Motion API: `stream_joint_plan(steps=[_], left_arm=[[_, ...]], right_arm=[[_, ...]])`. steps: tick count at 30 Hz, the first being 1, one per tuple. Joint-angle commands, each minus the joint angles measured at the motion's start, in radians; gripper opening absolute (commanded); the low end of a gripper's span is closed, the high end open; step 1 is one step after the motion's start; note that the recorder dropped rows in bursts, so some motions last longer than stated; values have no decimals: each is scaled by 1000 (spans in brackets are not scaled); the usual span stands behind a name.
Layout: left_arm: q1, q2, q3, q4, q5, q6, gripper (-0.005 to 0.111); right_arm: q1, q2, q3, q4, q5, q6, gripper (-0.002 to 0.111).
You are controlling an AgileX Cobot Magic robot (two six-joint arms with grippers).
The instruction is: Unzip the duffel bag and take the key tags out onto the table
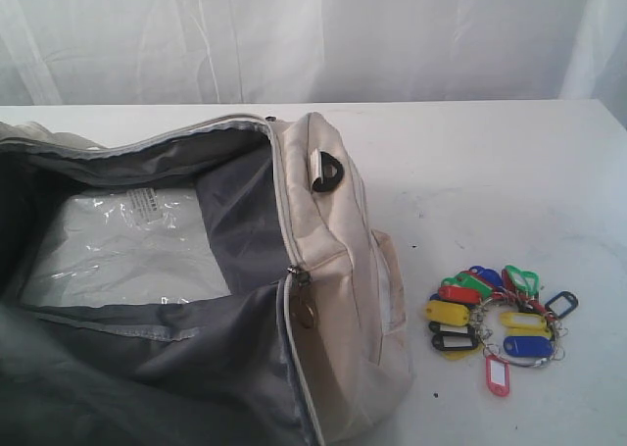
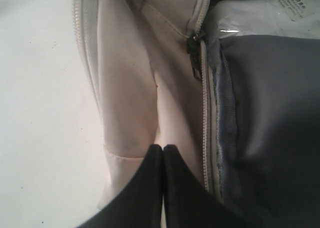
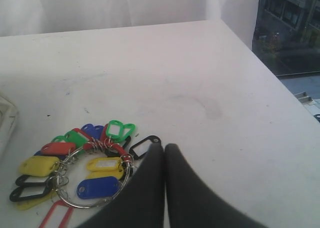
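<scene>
Exterior view shows the duffel bag [image 1: 331,216] lying on the left of the table [image 1: 490,162], its main zip wide open. The bag is cream fabric with pale zip tape and carries no brand mark that I can make out. A black loop [image 1: 328,172] sits on its right end panel, and a dark zip pull [image 1: 301,281] hangs at the near corner of the opening. Inside, against the grey lining [image 1: 235,211], lies a clear plastic packet [image 1: 127,250] bearing a small printed label [image 1: 147,201]. Its lines of text are too fine to read in this view and too blurred in the left wrist view.

The key tags [image 1: 495,323] lie on the bare tabletop to the right of the bag, near but not touching it. They are red, yellow, blue, green and black plastic tags bunched on a metal ring. Their white label windows look blank.

The left gripper [image 2: 163,148] has its dark fingers nearly closed, tips just short of meeting in front of the cream fabric just beside the zip, with nothing seen between them. The right gripper [image 3: 164,147] is fully closed, fingertips touching each other and empty, held above the table well short of the tags. A white curtain [image 1: 294,34] hangs beyond the far edge of the table.
</scene>
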Motion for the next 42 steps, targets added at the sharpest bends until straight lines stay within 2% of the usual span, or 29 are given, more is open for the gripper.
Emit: stream_joint_plan(steps=[1,6,11,21,28,37,42], left_arm=[[2,-4,4,-8,0,-1,0],[2,-4,4,-8,0,-1,0],[2,-4,4,-8,0,-1,0],[-4,-4,4,-8,-1,-1,0],[-59,-4,4,-8,-1,-1,0],[-59,-4,4,-8,-1,-1,0],[-59,-4,4,-8,-1,-1,0]], right_arm=[[-11,-6,4,-3,2,-14,0],[-14,-6,4,-3,2,-12,0],[-70,-6,4,-3,2,-12,0],[-70,-6,4,-3,2,-12,0],[-70,-6,4,-3,2,-12,0],[-70,-6,4,-3,2,-12,0],[-25,-6,4,-3,2,-12,0]])
